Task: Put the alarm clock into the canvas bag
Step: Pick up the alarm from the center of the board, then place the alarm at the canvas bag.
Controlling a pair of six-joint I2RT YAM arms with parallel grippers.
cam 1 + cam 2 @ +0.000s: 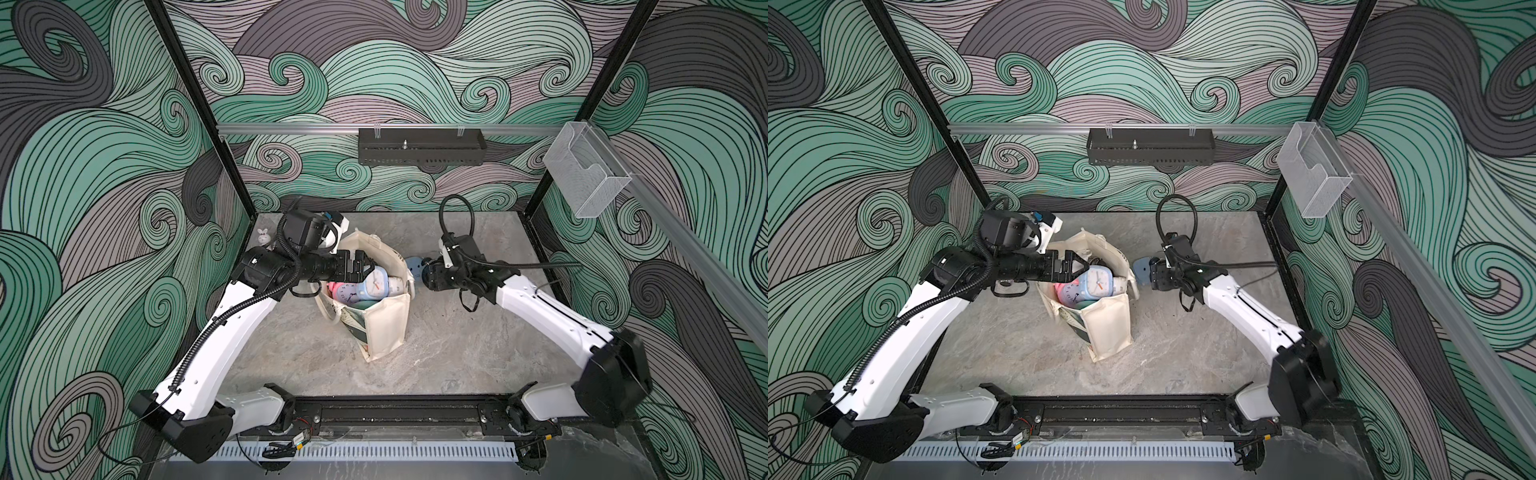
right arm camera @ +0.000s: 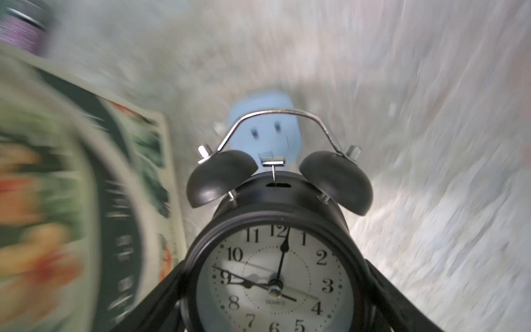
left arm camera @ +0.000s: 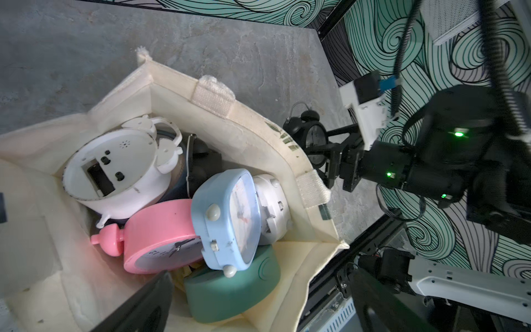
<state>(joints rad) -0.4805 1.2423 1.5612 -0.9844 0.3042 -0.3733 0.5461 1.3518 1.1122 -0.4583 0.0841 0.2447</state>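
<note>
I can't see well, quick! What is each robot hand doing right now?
Left gripper: open, holding nothing, over the canvas bag.
Right gripper: fingers shut on the black alarm clock.

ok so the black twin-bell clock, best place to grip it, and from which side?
Grip the black alarm clock across its round case, jaws on opposite flanks, coming from the foot end. The bells and wire handle crowd the top, and the flat glass face gives no hold. The right gripper holds it just so.
</note>
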